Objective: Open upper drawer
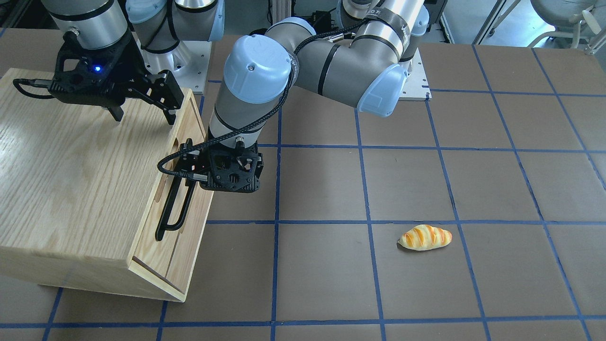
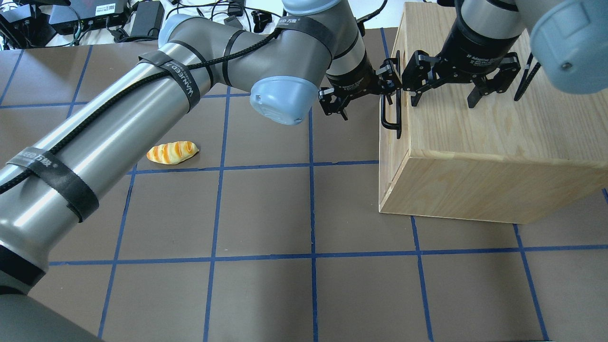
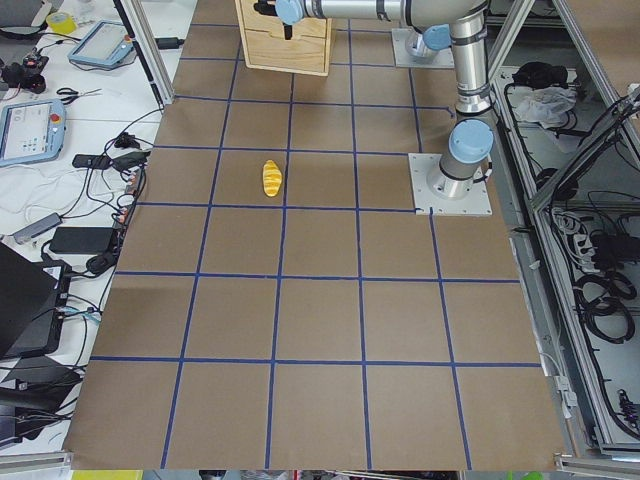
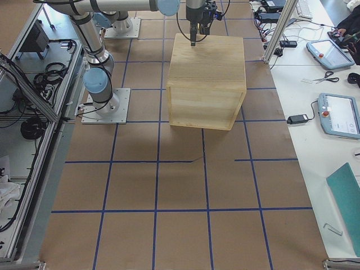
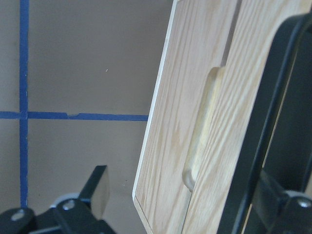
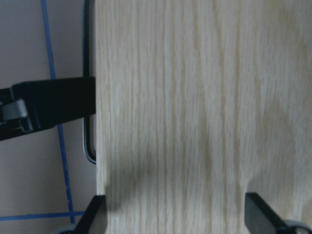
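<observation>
The upper drawer's front (image 1: 154,246) sits flush in the oak cabinet (image 1: 71,166), with its black bar handle (image 1: 171,213) over an oblong recess (image 5: 202,131). My left gripper (image 1: 189,166) is open at the handle. In the left wrist view its fingers (image 5: 97,190) stand wide apart and the handle bar (image 5: 263,126) runs between them, close to the right finger. In the overhead view the left gripper (image 2: 365,95) is level with the handle (image 2: 390,116). My right gripper (image 2: 444,97) is open, fingertips (image 6: 92,214) on or just above the cabinet top near its front edge.
A toy bread loaf (image 1: 425,237) lies on the brown mat with blue grid lines, well away from the cabinet; it also shows in the overhead view (image 2: 172,152). The left arm's long links stretch across the table's middle. Cables and devices lie beyond the far edge.
</observation>
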Action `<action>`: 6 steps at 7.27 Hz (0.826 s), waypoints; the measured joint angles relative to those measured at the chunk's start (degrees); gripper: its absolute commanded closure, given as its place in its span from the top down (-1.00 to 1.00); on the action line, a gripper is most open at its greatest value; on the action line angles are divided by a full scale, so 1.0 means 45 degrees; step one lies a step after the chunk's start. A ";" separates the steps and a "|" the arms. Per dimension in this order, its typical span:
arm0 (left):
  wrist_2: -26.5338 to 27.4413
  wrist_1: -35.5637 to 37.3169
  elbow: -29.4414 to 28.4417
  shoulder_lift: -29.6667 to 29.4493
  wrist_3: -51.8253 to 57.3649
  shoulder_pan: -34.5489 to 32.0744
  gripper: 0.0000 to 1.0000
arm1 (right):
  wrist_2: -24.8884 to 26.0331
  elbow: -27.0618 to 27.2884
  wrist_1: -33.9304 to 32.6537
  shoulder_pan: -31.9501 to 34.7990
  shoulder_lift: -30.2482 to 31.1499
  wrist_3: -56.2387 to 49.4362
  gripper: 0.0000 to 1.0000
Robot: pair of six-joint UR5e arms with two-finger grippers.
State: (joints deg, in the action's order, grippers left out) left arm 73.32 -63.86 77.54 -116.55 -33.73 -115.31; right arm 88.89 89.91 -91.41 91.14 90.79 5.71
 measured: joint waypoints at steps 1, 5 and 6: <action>0.0042 -0.0005 0.0008 0.0001 0.0128 0.0000 1.00 | 0.0000 0.0000 0.0000 0.0000 0.0000 0.0000 1.00; 0.0473 -0.0099 0.0018 0.0039 0.0653 0.0006 1.00 | 0.0005 0.0000 0.0000 0.0000 0.0000 0.0000 1.00; 0.0506 -0.0126 0.0000 0.0050 0.0696 0.0013 1.00 | 0.0002 0.0000 0.0000 0.0000 0.0000 -0.0001 1.00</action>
State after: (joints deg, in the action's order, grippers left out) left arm 75.60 -64.43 77.54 -116.33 -30.60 -115.25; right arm 88.90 89.91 -91.40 91.14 90.79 5.71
